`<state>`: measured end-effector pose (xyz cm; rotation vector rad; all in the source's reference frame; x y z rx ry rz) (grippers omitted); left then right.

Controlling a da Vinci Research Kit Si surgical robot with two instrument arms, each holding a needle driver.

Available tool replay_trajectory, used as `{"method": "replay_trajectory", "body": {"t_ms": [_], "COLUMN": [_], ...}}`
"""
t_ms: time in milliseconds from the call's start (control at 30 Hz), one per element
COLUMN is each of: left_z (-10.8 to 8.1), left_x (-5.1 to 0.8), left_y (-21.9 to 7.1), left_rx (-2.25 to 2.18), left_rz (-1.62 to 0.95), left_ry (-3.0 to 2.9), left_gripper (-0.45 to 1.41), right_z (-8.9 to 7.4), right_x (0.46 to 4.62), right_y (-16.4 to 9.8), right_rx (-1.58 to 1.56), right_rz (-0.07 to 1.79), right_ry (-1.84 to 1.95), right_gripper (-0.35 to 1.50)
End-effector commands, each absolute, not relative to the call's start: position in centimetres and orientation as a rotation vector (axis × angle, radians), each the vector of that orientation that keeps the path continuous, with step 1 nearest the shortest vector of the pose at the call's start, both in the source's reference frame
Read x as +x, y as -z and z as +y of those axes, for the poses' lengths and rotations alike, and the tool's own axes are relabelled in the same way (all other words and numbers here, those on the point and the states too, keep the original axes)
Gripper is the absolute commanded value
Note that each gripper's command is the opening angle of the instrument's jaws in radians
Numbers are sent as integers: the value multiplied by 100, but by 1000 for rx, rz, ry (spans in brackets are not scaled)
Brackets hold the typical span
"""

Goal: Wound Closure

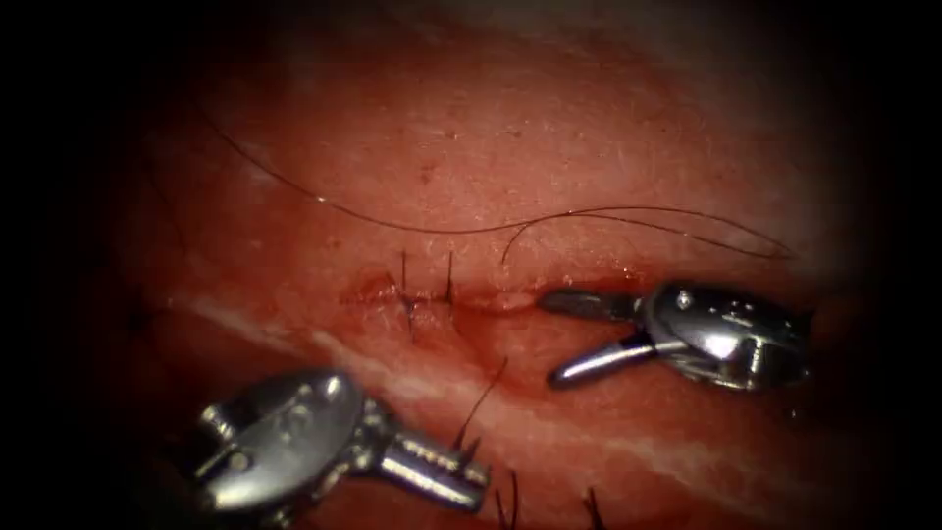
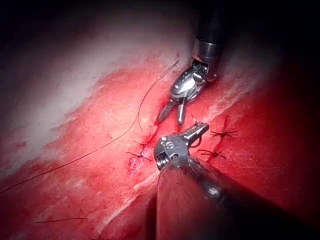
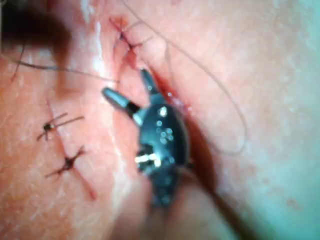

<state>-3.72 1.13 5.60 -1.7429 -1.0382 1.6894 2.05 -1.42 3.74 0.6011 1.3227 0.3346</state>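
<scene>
Your right end effector (image 1: 557,336) spread wide at cut (image 1: 491,297), holding nothing. Your left end effector (image 1: 469,478) shut near short thread end (image 1: 483,397); grip uncertain. Loose thread (image 1: 442,228) lies across tissue (image 1: 549,128) beyond cut. Needle: cannot locate. Stitches (image 1: 424,294) cross cut's left part.

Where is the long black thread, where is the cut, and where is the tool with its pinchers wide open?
thread (image 1: 432,230): endoscope view, the middle of its long loose strand on the tissue.
cut (image 1: 496,299): endoscope view, its unstitched part.
right end effector (image 1: 557,339): endoscope view, between its open jaw tips, holding nothing.
</scene>
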Motion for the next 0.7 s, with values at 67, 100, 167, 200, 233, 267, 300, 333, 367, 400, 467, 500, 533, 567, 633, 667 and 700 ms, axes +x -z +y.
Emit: {"method": "replay_trajectory", "body": {"t_ms": [67, 100, 167, 200, 233, 267, 300, 333, 367, 400, 467, 500, 533, 567, 633, 667, 700], "left_z": [106, 105, 105, 105, 105, 106, 106, 107, 107, 108, 109, 109, 110, 110, 111, 111, 112], "left_x": [-378, -378, -378, -378, -377, -377, -376, -376, -375, -375, -373, -373, -372, -371, -370, -370, -368], "left_y": [-564, -563, -562, -562, -561, -561, -561, -560, -559, -558, -552, -549, -546, -539, -536, -533, -529], "left_rx": [-1741, -1740, -1740, -1740, -1739, -1741, -1737, -1737, -1736, -1734, -1743, -1742, -1747, -1751, -1756, -1758, -1763], "left_rz": [-1042, -1040, -1042, -1042, -1040, -1030, -1029, -1030, -1028, -1026, -1021, -1022, -1019, -1019, -1016, -1010, -1009], "left_ry": [-1692, -1692, -1692, -1691, -1691, -1694, -1697, -1696, -1695, -1694, -1698, -1696, -1698, -1698, -1700, -1702, -1703], "left_gripper": [-45, -45, -45, -45, -45, -45, -45, -45, -45, -45, -45, -45, -45, -45, -45, -45, -45], "right_z": [-159, -161, -166, -168, -170, -171, -173, -174, -175, -177, -177, -176, -174, -170, -168, -167, -165], "right_x": [219, 223, 229, 232, 234, 235, 237, 239, 240, 242, 246, 247, 248, 248, 247, 247, 246], "right_y": [-381, -383, -386, -388, -389, -391, -393, -395, -397, -400, -409, -412, -415, -421, -423, -425, -427], "right_rx": [614, 613, 615, 615, 613, 611, 611, 609, 607, 604, 597, 596, 595, 596, 595, 595, 596], "right_rz": [1331, 1333, 1334, 1335, 1335, 1335, 1336, 1336, 1336, 1336, 1332, 1329, 1326, 1317, 1311, 1301, 1283], "right_ry": [-311, -307, -298, -295, -294, -293, -290, -289, -288, -287, -285, -285, -284, -281, -280, -278, -273], "right_gripper": [84, 84, 84, 83, 83, 83, 83, 83, 83, 83, 83, 83, 83, 81, 81, 79, 74]}}
